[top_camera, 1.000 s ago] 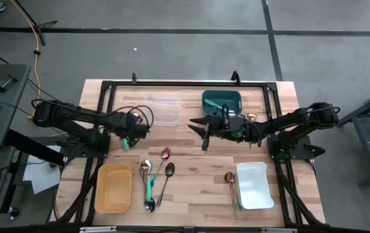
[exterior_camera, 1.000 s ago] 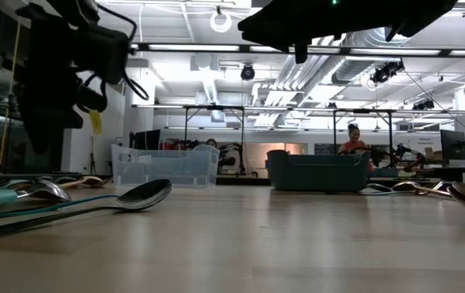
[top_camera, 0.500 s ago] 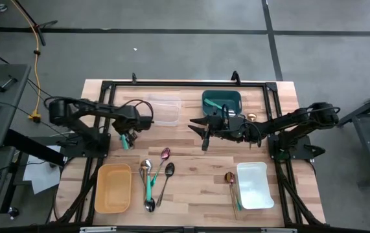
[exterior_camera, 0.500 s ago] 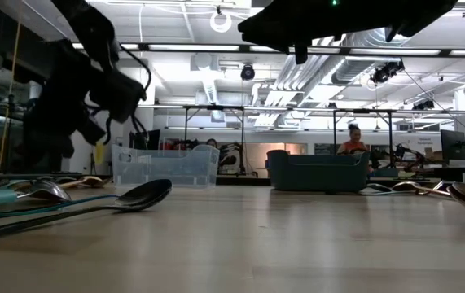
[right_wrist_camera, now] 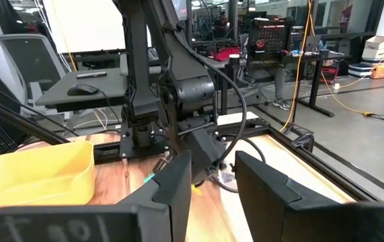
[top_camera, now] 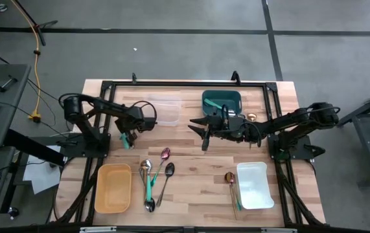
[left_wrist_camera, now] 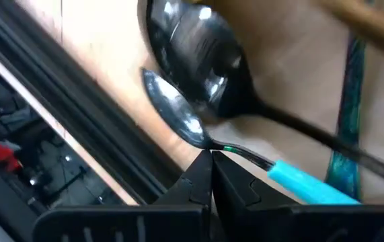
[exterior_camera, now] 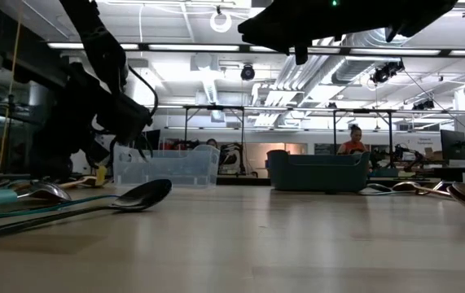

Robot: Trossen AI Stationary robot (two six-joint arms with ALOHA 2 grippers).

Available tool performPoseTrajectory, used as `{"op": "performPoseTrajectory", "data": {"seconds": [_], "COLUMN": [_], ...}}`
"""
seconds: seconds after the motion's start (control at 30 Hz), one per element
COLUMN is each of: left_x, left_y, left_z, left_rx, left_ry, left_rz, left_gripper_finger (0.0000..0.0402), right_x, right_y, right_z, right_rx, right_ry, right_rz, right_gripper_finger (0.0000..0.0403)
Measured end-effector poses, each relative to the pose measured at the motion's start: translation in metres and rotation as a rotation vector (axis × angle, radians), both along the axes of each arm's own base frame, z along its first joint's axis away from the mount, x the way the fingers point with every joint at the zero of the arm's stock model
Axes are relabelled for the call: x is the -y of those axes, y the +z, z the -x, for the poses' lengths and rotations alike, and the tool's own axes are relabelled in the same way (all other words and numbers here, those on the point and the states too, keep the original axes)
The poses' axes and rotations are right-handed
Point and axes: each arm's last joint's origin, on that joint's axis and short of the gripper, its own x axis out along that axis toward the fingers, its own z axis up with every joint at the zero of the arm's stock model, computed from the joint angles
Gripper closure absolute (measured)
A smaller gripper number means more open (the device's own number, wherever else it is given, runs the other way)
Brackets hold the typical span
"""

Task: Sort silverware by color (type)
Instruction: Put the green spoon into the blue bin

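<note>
- Wooden counter (top_camera: 191, 188) carries a sort that looks partly done: on its left, the yellow bin (top_camera: 113, 188) appears empty from above.
- Just above it, the left end effector (top_camera: 130, 138) hangs over the counter, pressed together on the neck of a teal-handled spoon (left_wrist_camera: 245, 158); from above, only a teal sliver shows below the fingers.
- Centre-left, about 4 loose pieces of silverware (top_camera: 153, 179) lie unsorted: a teal-handled one, a silvery one, a pink-purple spoon and a black spoon.
- At the far edge, the clear bin (top_camera: 164, 110) seems empty, though its see-through walls make that hard to judge.
- Beside it, the teal bin (top_camera: 221, 100) already holds at least 1 teal-handled piece.
- In front of that bin, the right end effector (top_camera: 204, 133) waits above the counter, fingers spread and holding nothing.
- Further right, a gold spoon (top_camera: 232, 188) lies beside the white bin (top_camera: 254, 185), not in it; a small gold object near the right arm is too small to name.
</note>
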Motion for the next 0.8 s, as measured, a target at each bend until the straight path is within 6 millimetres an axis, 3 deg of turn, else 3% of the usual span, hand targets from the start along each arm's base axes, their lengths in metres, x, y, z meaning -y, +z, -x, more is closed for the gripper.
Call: {"op": "performPoseTrajectory", "data": {"seconds": [0.23,0.53,0.8], "left_x": [0.002,0.027,0.049], "left_y": [-0.001,-0.003,0.014], "left_z": [-0.003,-0.014,-0.044], "left_rx": [0.017,0.072,0.194], "left_ry": [-0.032,-0.125,-0.203], "left_rz": [0.014,0.039,0.019], "left_gripper_finger": [0.0401,0.0401,0.0401], "right_x": [0.000,0.000,0.000], "right_y": [-0.001,-0.001,-0.001], "right_z": [0.000,0.000,0.000], "right_rx": [-0.012,-0.015,-0.014], "right_ry": [0.000,0.000,0.000], "right_rz": [0.001,0.001,-0.001], "right_gripper_finger": [0.0293,0.0293,0.0293]}}
